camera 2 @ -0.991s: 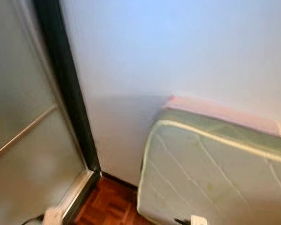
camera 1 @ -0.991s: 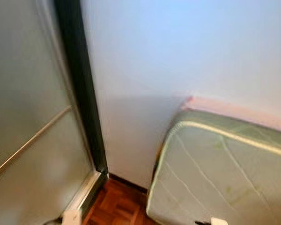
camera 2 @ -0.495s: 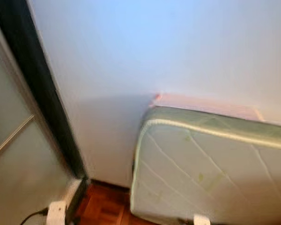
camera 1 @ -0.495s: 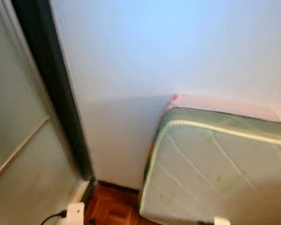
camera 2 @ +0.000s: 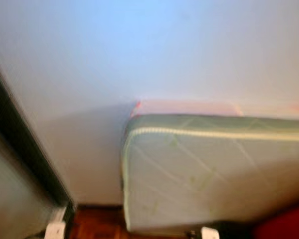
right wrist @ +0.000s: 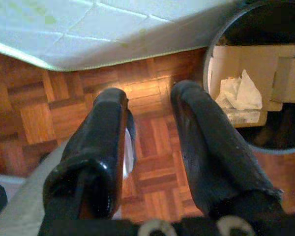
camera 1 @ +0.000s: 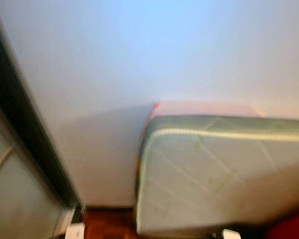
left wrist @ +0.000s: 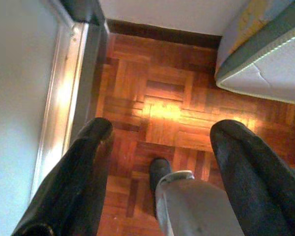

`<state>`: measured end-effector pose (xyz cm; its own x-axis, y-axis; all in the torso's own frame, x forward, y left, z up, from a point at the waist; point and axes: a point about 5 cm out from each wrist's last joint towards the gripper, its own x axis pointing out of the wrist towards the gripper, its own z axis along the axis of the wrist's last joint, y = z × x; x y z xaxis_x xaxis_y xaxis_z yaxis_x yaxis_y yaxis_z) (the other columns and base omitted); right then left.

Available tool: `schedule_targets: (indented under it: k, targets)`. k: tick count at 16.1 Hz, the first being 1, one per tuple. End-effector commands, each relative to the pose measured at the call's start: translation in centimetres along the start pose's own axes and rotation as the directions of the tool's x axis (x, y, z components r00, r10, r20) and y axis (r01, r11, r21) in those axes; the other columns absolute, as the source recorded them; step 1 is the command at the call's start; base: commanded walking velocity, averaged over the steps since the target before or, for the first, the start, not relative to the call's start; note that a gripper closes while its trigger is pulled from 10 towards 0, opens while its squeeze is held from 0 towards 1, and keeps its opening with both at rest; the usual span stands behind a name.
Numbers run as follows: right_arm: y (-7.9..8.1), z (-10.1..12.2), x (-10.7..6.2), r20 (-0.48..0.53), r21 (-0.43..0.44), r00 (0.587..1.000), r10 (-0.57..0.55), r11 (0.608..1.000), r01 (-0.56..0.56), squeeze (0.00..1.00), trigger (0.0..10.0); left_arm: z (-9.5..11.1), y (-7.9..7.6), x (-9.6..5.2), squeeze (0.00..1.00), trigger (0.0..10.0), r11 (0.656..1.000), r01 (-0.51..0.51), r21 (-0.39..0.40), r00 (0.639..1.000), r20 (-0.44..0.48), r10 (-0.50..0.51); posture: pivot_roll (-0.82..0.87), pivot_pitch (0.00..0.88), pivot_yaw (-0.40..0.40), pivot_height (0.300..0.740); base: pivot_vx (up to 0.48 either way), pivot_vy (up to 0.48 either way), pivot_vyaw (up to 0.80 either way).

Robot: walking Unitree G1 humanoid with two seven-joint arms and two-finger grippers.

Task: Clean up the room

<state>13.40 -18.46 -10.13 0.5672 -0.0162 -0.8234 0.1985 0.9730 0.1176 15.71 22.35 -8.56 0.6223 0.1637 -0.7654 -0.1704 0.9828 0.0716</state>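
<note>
At the far left of the blurred head views a dark door frame (camera 1: 25,139) slants down beside a pale frosted panel (camera 1: 10,209), and a white wall (camera 1: 139,55) takes up the upper part of the scene. Low at the foot of the frame, the left wrist view shows the left claw (left wrist: 160,142) hanging above the parquet floor (left wrist: 157,98), its two black fingers (left wrist: 83,167) spread wide with nothing between them; a silvery sliding-door track (left wrist: 64,93) runs along one side of the floor there, and a hard grey part ending in a black tip (left wrist: 160,172), apparently the robot's own, stands below the claw. Right of the frame, a pale green quilted mattress (camera 1: 214,169) stands on its edge against the wall, with a pink strip (camera 1: 204,107) just behind its top edge, perhaps a second pad, though the blur leaves that unsure. Further right, the right wrist view shows the right claw (right wrist: 150,113) over the same parquet just beside the mattress edge, its fingers parted and empty. Near it stands a round bin (right wrist: 226,29) holding flattened cardboard (right wrist: 255,64) and crumpled white paper (right wrist: 241,91). A red shape (camera 1: 289,226) sits at the bottom right corner of the head views, too blurred to name.
</note>
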Motion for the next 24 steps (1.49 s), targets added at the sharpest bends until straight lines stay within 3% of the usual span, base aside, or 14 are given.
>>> schedule_targets:
  k: [1,11,14,17,19,21,24]
  targets:
    - [0.99,9.73,1.75,0.082,-0.085,0.994,0.076,0.994,-0.069,0.00,10.0,3.63,-2.05,1.22,0.00,10.0,0.993,0.075,0.089,0.997,0.008,-0.076,0.12,0.000,-0.119,0.740,0.000,0.000,-0.62]
    - [0.91,9.67,1.76,0.082,-0.082,0.995,0.061,0.995,-0.054,0.00,10.0,3.59,-2.00,1.22,0.00,10.0,0.991,0.080,0.106,0.997,0.004,-0.081,0.12,0.000,-0.117,0.740,0.000,0.000,-0.62]
    - [0.82,9.60,1.74,0.080,-0.092,0.995,0.061,0.994,-0.054,0.00,10.0,3.38,-2.29,1.19,0.00,10.0,0.987,0.123,0.100,0.992,-0.014,-0.122,0.11,0.000,-0.119,0.740,0.000,0.000,-0.62]
    - [0.77,9.58,1.72,0.087,-0.094,0.995,0.058,0.994,-0.049,0.00,10.0,3.20,-2.33,1.16,0.00,10.0,0.990,0.121,0.069,0.993,-0.018,-0.120,0.11,0.000,-0.118,0.740,0.000,0.000,-0.39]
    - [0.72,9.48,1.70,0.103,-0.066,0.994,0.046,0.997,-0.040,0.00,10.0,2.81,-2.09,1.08,0.00,10.0,0.998,0.057,-0.038,0.998,-0.009,-0.057,0.11,0.000,-0.122,0.740,0.000,0.000,0.00]
    - [0.72,9.43,1.69,0.104,-0.066,0.993,0.046,0.997,-0.040,0.00,10.0,2.71,-2.04,1.04,0.00,10.0,0.997,0.044,-0.067,0.999,-0.005,-0.044,0.11,0.000,-0.122,0.740,0.000,0.000,0.00]
    - [0.67,9.26,1.71,0.088,-0.070,0.995,0.041,0.997,-0.035,0.00,10.0,2.90,-2.05,1.06,0.00,10.0,0.998,0.065,0.003,0.998,0.001,-0.065,0.10,0.000,-0.121,0.740,0.000,-0.101,-0.25]
